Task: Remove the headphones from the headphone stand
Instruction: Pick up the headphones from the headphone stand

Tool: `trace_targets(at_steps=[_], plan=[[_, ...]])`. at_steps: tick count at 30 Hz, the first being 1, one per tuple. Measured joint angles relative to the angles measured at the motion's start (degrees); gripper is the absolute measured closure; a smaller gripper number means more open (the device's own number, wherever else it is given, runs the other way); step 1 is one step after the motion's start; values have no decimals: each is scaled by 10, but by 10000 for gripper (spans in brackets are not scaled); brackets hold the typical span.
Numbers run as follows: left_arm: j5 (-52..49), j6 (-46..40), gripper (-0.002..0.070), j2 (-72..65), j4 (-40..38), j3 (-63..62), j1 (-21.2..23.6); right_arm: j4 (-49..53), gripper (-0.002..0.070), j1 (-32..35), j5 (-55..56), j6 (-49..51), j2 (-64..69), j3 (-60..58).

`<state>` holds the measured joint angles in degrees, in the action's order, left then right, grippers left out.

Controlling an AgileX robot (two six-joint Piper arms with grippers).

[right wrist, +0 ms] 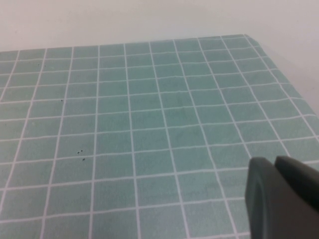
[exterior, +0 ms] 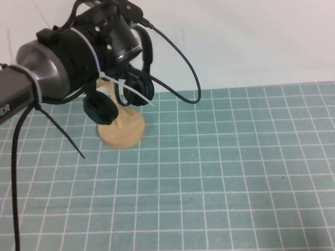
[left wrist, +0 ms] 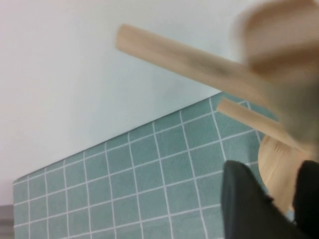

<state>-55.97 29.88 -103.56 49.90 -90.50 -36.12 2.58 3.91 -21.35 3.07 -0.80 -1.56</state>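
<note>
The black headphones (exterior: 99,110) hang on the light wooden headphone stand (exterior: 123,133) at the back left of the mat. One ear cup hangs to the left of the post, and the other (exterior: 138,86) is to the right of it. The thin headband (exterior: 149,49) rises to the stand's top. My left arm reaches over the stand's top and hides its pegs in the high view. In the left wrist view, my left gripper (left wrist: 271,170) is open, and the wooden pegs (left wrist: 174,50) and round base (left wrist: 279,164) lie just beyond it. My right gripper (right wrist: 275,163) is shut and empty, low over bare mat.
A green mat with a white grid (exterior: 225,172) covers the table, with a white wall behind it. My left arm's black cables (exterior: 188,68) loop beside the stand, and white zip ties (exterior: 133,94) stick out from the wrist.
</note>
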Motion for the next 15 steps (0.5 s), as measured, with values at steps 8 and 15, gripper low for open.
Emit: trace_targets(at_steps=[8, 15], plan=[[4, 5, 526, 0, -2, 0, 0, 1, 685, 0, 0, 0, 0, 0], [0, 6, 529, 26, -12, 0, -11, 1, 685, 0, 0, 0, 0, 0]])
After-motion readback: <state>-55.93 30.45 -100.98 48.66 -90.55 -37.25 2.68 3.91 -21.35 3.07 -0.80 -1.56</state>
